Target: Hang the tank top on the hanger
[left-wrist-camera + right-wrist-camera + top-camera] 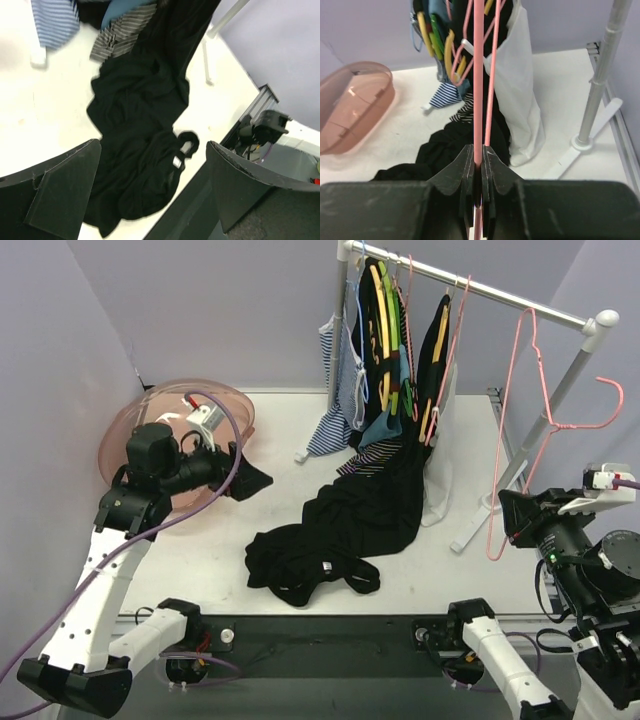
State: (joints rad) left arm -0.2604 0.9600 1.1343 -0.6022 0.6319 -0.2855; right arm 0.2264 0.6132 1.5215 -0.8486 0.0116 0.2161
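Closest to me, the right gripper (480, 165) has its jaws pinched tight on a thin rod of the pink hanger (478, 75), holding it off the table (200, 550) on the right, beside the clothes rack (480, 288). Over on the left, the left gripper (152, 145) hovers with its jaws spread wide and nothing between them. Near the table's front edge the tank top (300, 575) lies crumpled, touching the foot of a long black garment (375, 505) that trails down from the rack

Soft cloth, hard plastic
Black tank top (295, 575) is matt cloth; pink hanger (478, 75) smooth, glossy; bowl (355, 107) translucent plastic.
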